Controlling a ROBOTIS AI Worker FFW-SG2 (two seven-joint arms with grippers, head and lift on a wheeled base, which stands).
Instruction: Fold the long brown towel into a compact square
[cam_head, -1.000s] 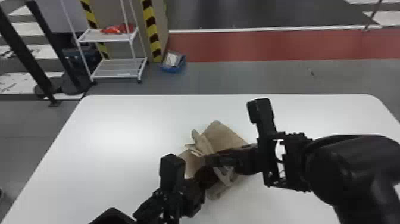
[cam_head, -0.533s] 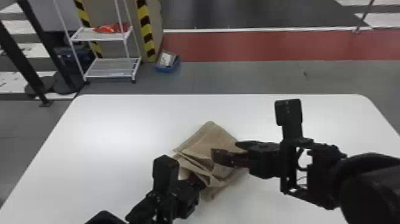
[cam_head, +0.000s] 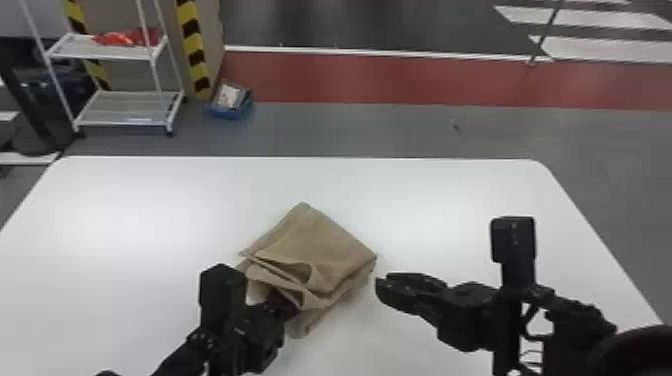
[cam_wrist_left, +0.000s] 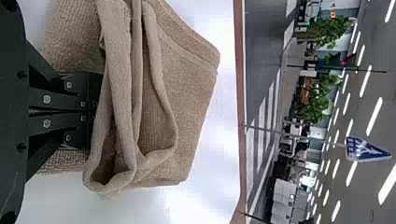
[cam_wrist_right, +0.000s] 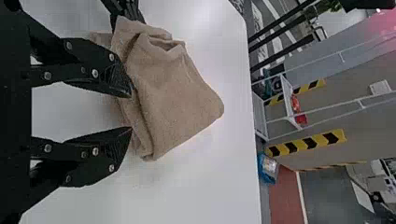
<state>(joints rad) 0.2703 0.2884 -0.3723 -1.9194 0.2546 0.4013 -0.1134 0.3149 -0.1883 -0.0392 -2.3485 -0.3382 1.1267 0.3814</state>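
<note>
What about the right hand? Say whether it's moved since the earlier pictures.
Yes. In the head view, the right hand has moved to the robot's right, toward the right edge of the table.

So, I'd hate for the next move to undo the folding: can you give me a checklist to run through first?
1. Towel lying on the table, not hanging over an edge: ok.
2. Towel in a neat, compact square: not ok, loose folds gape beside the left gripper.
3. Left gripper's fingers closed: ok, they lie together at those folds.
4. Left gripper firmly pinching cloth: cannot tell, the towel covers its tips.
5. Right gripper open, ready to grasp: not ok, its fingers are only partly apart.
6. Right gripper free of contact with the towel: ok, its tips are clear of the cloth.
</note>
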